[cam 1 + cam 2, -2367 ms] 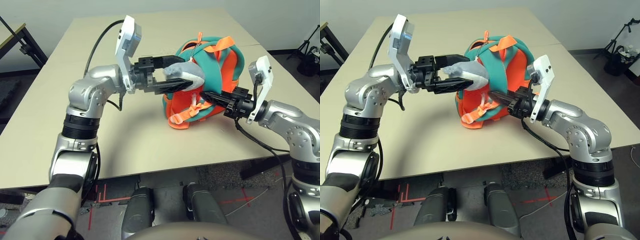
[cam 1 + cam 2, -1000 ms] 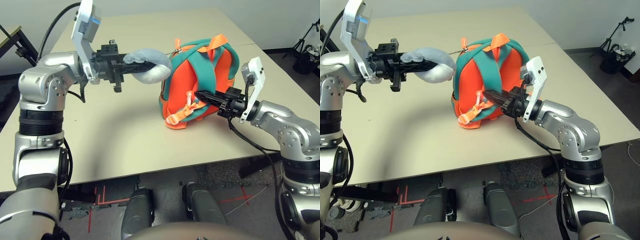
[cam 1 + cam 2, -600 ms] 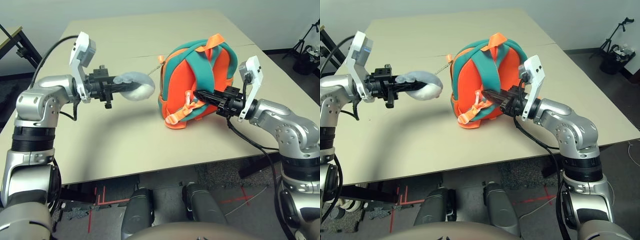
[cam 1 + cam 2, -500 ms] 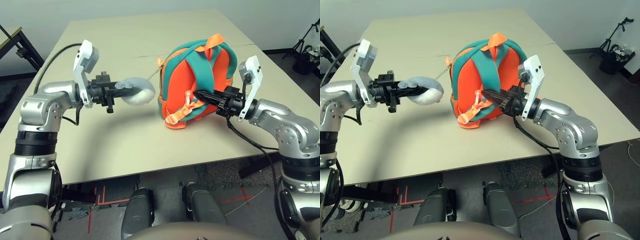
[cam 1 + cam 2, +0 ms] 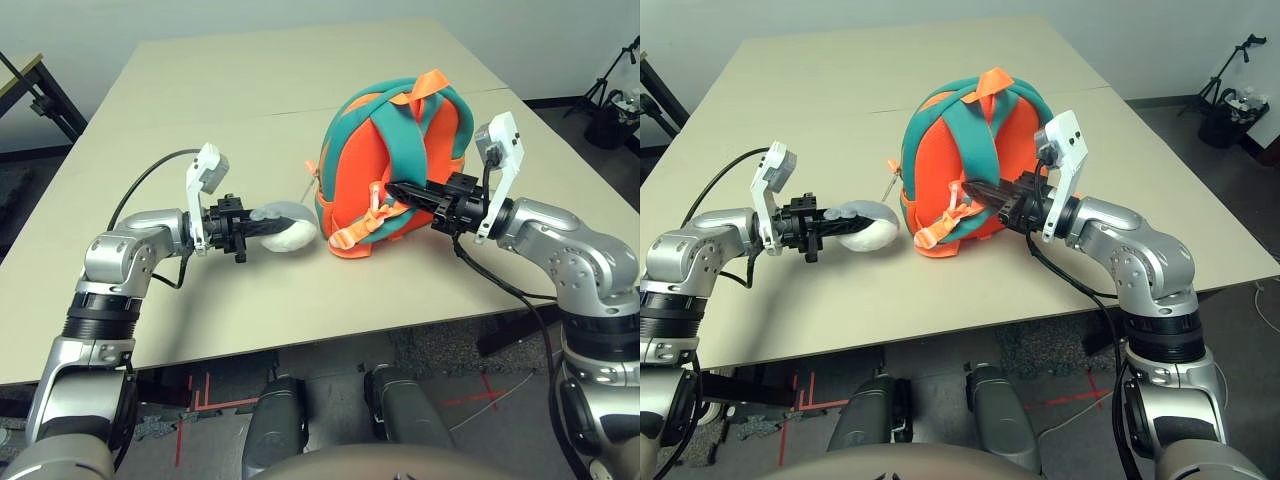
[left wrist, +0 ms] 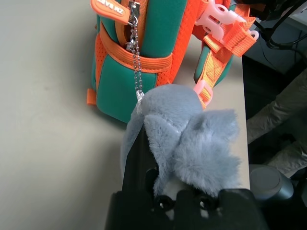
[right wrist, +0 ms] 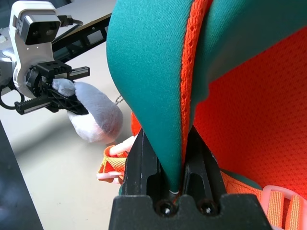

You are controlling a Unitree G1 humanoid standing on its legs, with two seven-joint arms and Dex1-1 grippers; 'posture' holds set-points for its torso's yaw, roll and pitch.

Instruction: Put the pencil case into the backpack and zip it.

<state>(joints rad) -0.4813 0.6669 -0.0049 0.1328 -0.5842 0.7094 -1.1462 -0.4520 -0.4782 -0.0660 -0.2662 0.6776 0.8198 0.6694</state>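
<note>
The backpack (image 5: 400, 150), teal with orange panels and straps, stands upright on the table (image 5: 250, 290) with its strap side facing me. A grey plush piece (image 5: 287, 222) hangs from it by a thin chain (image 6: 138, 62) and lies low beside its left side. My left gripper (image 5: 262, 222) is shut on that plush. My right gripper (image 5: 393, 188) reaches in from the right and is shut on a teal shoulder strap (image 7: 153, 72), which runs between its fingers (image 7: 144, 163). An orange zipper pull (image 6: 111, 8) sits at the chain's top. The pencil case is out of view.
A seam (image 5: 200, 112) crosses the table behind the backpack. Bare tabletop lies in front of and left of the bag. A black stand (image 5: 618, 95) is on the floor at the far right, and a dark frame (image 5: 35, 85) at the far left.
My left arm has come down and out to the left with the plush piece, from raised in front of the backpack to low beside the backpack. The right gripper has kept its hold on the strap.
</note>
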